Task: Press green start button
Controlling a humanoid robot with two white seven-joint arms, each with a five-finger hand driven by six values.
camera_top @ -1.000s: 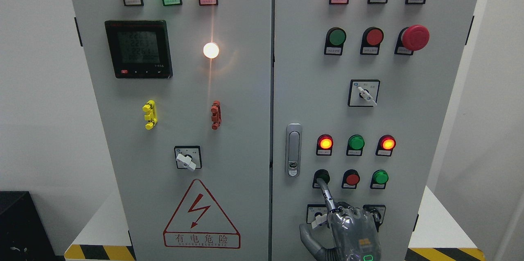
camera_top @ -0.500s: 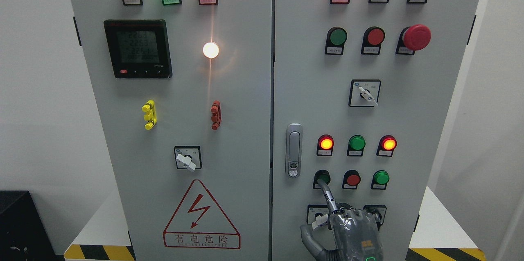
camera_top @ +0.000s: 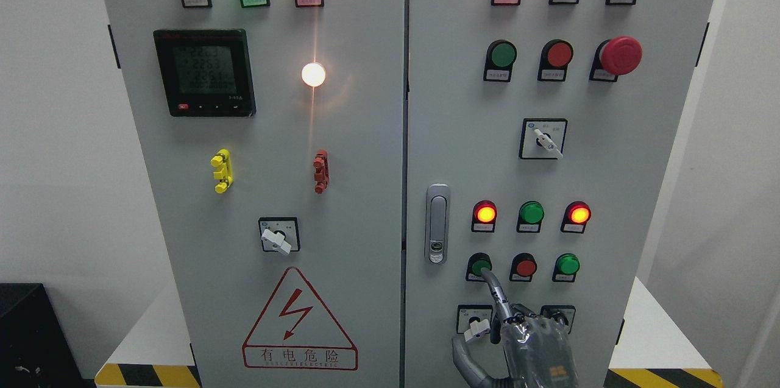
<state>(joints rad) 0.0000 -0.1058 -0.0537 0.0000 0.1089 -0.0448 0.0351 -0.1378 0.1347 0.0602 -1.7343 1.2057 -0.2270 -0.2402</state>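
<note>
The green start button (camera_top: 480, 265) sits at the left of the lower button row on the right cabinet door (camera_top: 609, 193). My right hand (camera_top: 536, 345) comes up from the bottom edge, right of the middle. Its index finger (camera_top: 496, 290) is stretched out and its tip rests at the button's lower right edge. The other fingers are curled and hold nothing. Part of the button's green face shows above the fingertip. The left arm is out of view.
A red button (camera_top: 525, 267) and another green button (camera_top: 567, 264) stand to the right in the same row. Indicator lamps (camera_top: 531, 212) sit above, a door latch (camera_top: 437, 223) to the left, and two rotary switches (camera_top: 474, 318) behind the hand.
My right hand has sunk a little and shifted right. The fingertip has slid from over the green button to its lower right edge, so more of the green face shows.
</note>
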